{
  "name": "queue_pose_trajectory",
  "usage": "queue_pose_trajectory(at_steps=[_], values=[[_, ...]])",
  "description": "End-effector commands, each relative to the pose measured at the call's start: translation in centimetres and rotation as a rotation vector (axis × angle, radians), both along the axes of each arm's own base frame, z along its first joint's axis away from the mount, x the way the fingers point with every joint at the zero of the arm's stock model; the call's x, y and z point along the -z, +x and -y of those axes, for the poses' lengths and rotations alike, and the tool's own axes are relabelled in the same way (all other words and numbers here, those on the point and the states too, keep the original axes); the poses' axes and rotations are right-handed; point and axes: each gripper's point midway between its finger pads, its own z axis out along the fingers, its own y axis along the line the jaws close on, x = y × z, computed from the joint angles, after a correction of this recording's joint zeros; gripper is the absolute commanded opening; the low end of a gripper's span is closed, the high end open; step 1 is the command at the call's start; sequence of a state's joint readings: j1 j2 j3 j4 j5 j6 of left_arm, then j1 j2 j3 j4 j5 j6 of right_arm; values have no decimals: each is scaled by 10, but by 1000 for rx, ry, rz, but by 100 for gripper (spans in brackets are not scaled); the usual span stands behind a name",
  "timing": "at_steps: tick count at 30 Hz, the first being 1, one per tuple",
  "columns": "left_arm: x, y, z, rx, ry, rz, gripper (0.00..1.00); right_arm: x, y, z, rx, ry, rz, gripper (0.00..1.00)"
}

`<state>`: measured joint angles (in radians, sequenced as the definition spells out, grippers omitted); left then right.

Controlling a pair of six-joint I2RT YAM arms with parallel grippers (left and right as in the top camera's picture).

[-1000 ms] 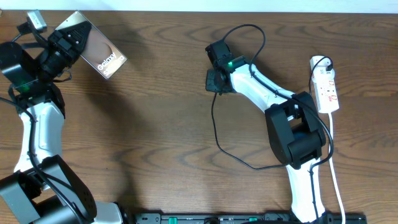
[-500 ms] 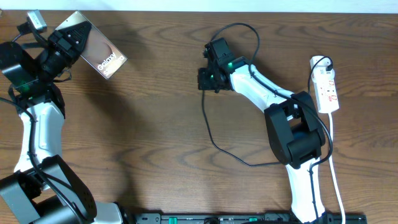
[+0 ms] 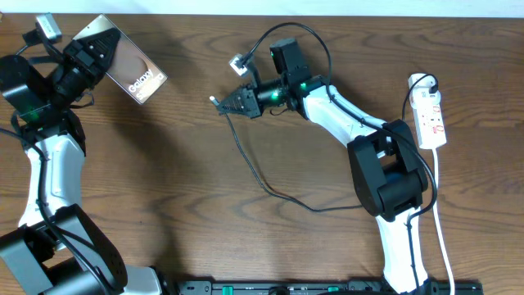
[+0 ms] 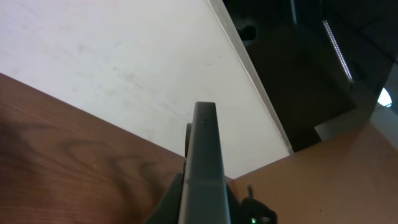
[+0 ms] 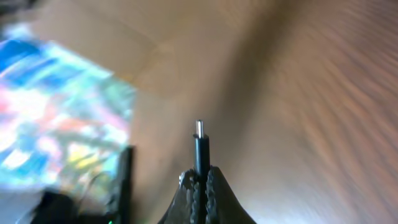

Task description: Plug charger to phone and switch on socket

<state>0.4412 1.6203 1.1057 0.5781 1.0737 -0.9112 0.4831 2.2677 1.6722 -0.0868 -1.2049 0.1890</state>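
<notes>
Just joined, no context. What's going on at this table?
Two arms are mid-way through plugging in a phone. The left tool is shut on the phone, holding it by one end at the table's far left corner. The right tool is shut on the charger just behind its plug tip, which points left toward the phone but is well apart from it. The socket lies at the right edge, with neither tool near it.

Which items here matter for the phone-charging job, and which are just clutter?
Job: glossy silver-grey Galaxy smartphone, in left gripper; thin black charger cable, in right gripper; white elongated power strip.
Lying about: nothing else.
</notes>
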Motion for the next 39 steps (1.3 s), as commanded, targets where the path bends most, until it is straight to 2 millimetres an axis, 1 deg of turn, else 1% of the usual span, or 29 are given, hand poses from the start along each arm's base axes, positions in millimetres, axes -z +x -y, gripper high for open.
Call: queue_pose_trajectory(at_steps=[1,9,17,21,22,23,26,28,31,35,39], values=[[-14,-5,14,48,26,42,8,-25,-31,1,-192,149,-27,1],[-14,-4,31,87,26,43,7,-37,-35,-6,-223,175,-34,1],[-14,-3,33,88,26,44,7,-54,-29,-10,-211,181,-79,1],[-14,1,34,60,23,42,7,-58,-24,-12,-176,165,-131,1],[-16,3,34,54,22,47,7,-58,-23,-12,-169,159,-148,1],[-21,4,41,58,23,69,7,-58,-21,-13,-152,146,-187,1],[-32,3,50,78,12,106,7,-59,-21,-13,-150,141,-211,1],[-37,3,53,86,-2,116,7,-62,-22,-13,-162,152,-196,1],[-37,2,55,98,-29,97,7,-73,-27,-13,-203,185,-139,1],[-37,1,56,107,-47,83,7,-81,-31,-16,-221,203,-110,1],[-37,1,56,110,-51,80,7,-81,-35,-20,-229,202,-115,1]])
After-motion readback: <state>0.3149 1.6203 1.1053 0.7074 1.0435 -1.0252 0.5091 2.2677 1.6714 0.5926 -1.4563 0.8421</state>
